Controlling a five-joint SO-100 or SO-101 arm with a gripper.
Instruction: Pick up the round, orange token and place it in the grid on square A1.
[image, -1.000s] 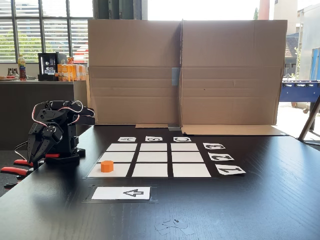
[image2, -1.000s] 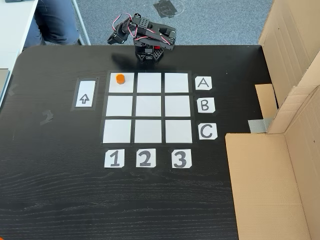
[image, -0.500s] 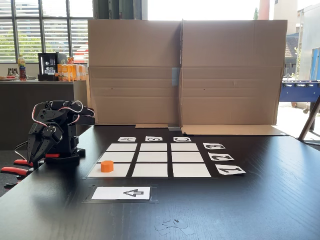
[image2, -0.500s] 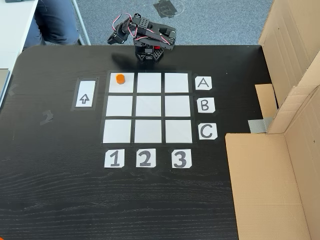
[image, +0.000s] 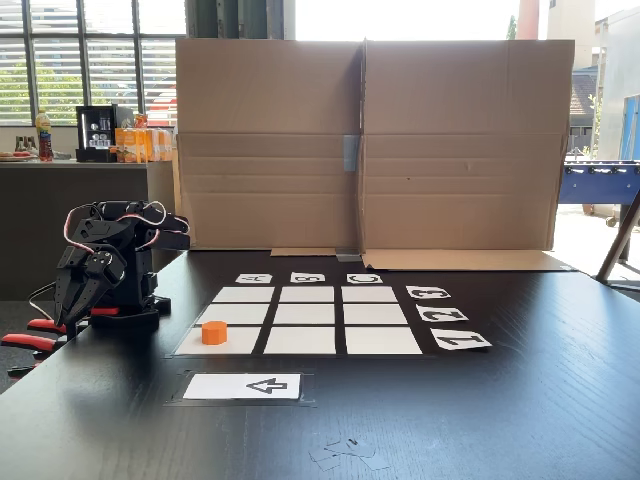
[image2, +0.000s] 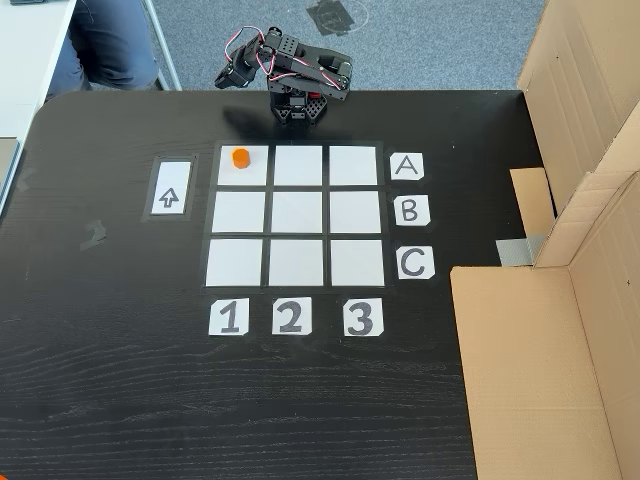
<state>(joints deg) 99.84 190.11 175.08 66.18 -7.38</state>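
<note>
One orange token (image2: 240, 157) sits on square A1 (image2: 243, 172) of the grid (image2: 296, 241), so we judge placement done; the folded arm's jaws are closed.

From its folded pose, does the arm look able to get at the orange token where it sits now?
Probably yes. The token sits on the grid's corner cell nearest the arm's base, with nothing standing between them. The gripper is folded back above the table edge, so the arm would have to unfold first.
</note>
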